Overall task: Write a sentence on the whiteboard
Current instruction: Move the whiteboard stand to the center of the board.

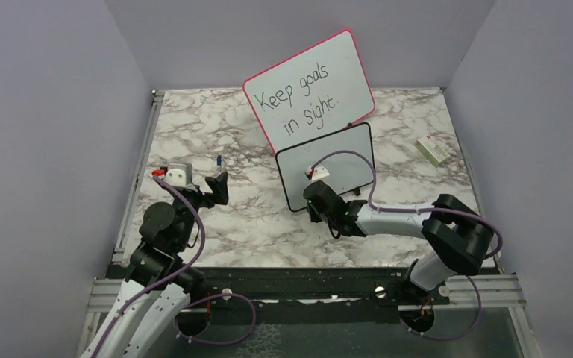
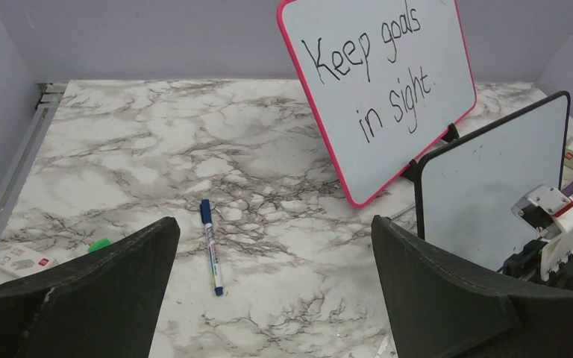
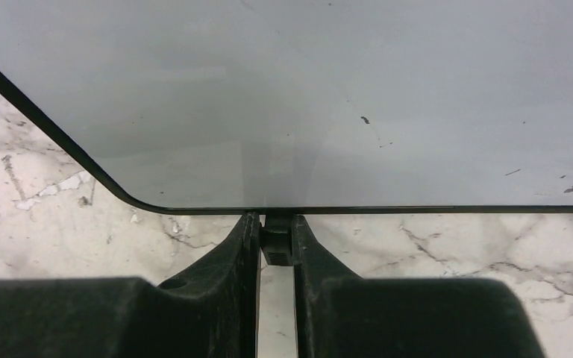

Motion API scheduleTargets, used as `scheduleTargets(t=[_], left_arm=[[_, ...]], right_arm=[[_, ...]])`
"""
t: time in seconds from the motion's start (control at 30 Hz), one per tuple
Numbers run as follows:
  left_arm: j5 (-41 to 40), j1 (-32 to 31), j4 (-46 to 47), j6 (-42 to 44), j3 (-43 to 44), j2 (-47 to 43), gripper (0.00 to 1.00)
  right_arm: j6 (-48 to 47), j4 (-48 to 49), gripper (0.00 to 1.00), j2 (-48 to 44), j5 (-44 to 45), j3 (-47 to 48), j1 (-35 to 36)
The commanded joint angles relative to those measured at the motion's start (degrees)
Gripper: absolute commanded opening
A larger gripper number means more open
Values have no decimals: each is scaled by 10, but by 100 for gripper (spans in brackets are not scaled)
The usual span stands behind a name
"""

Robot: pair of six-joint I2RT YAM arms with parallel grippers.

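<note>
The small black-framed whiteboard (image 1: 328,164) stands tilted near the table's middle, in front of the pink board; its face is blank (image 3: 328,97), no blue sentence shows. My right gripper (image 1: 315,205) is shut on the board's small black foot (image 3: 276,242) at its lower edge. A blue-capped marker (image 2: 210,246) lies on the marble, also seen in the top view (image 1: 218,161). My left gripper (image 2: 272,298) is open and empty, held above the table short of the marker, which lies just inside its left finger (image 2: 104,291).
The pink-framed board (image 1: 310,86) with black "Keep goals in sight." leans behind the small board. A white-green eraser box (image 1: 433,149) lies at the right rear. A small box with a green piece (image 2: 26,257) lies at the left edge. Grey walls enclose the marble table (image 1: 231,216).
</note>
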Motion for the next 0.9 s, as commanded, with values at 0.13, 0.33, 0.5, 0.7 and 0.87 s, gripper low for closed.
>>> scheduleTargets(t=[0.13,0.33,0.5,0.7,0.87], left_arm=[[-27,-4,-8,-6,-2,-8,99],[-45,-4,-5,-10,-5,-2,99],[-50,-3,-18,-16,5,26,99],[-61,-3,-25,-32,24,86,99],[-97,-2,-38,-54,48,157,99]], right_arm=[[98,-34,1,21,52,23,45],[105,-57,17,2,56,22,46],[97,-78,36,-34,62,23,46],[85,-123,53,-102,101,25,46],[63,-163,60,-179,158,12,45]])
